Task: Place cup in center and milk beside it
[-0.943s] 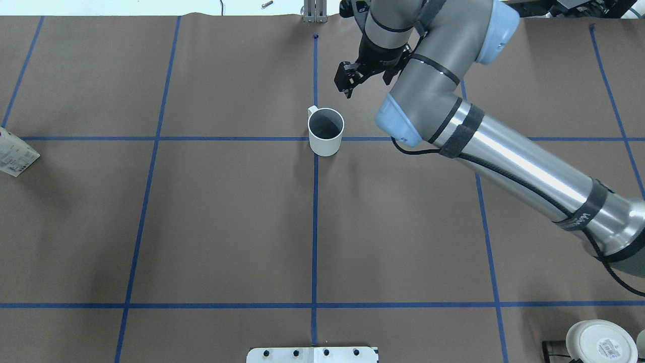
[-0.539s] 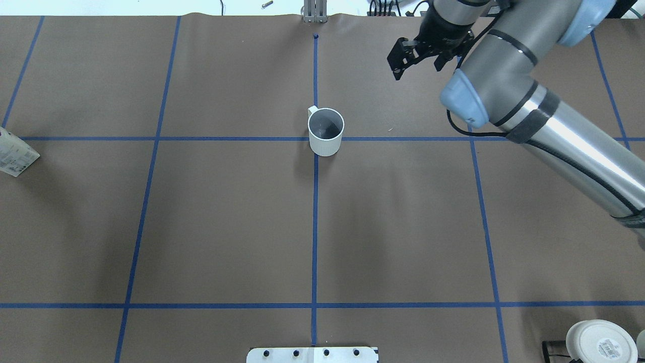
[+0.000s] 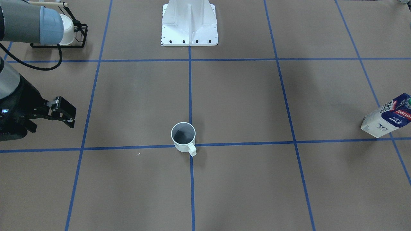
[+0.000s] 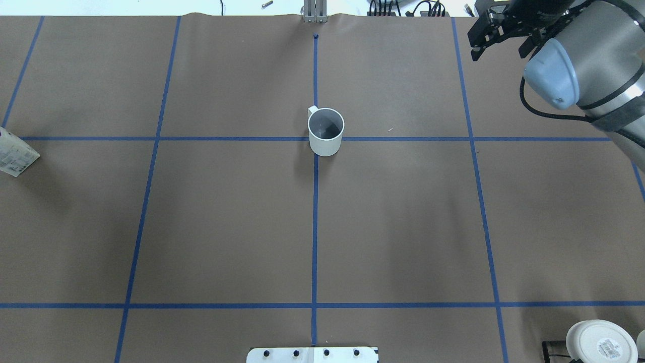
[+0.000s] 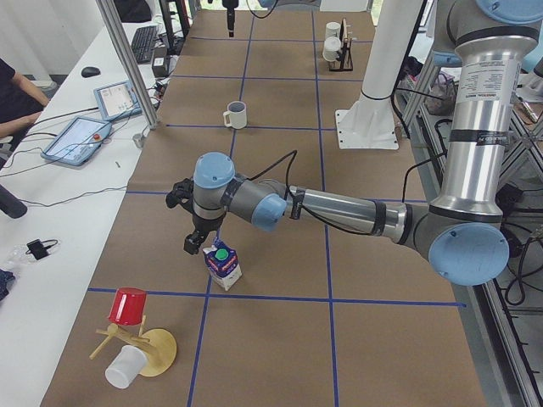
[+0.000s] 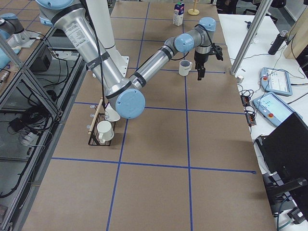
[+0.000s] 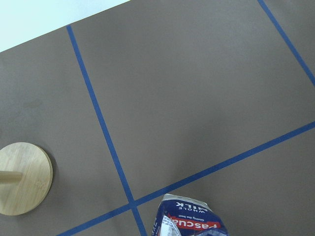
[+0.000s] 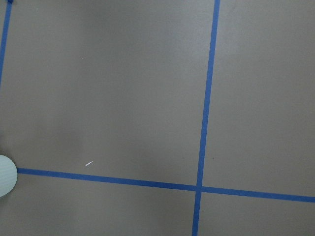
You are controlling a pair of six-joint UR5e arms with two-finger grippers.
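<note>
- Brown paper ruled with blue tape lines (image 4: 242,138) covers the bench (image 4: 227,227), and its far edge meets a white strip with cables.
- At the left edge stands the Pascual milk carton (image 4: 15,154), close to the bench's end and near a wooden mug stand (image 5: 140,352) carrying a red cup (image 5: 129,305).
- The left pincer (image 5: 195,242) hangs just above the carton's green cap. Its fingers are spread.
- In the middle, the white mug (image 4: 326,132) sits upright on the middle crossing, which it covers, with its handle toward the far edge. The cup half of the task looks done.
- At the far right, the right pincer (image 4: 498,48) hovers spread and empty. It is well apart from the mug and near the far edge.
- At the near right corner, a rack holds an upturned white cup (image 4: 599,343), away from any likely path.
- What is left is to grip the carton, carry it across and set it beside the mug.
- Nothing stands between the carton and the mug, and there is open paper on both sides of the mug. The tight spots are the stand and the bench end at pickup.
</note>
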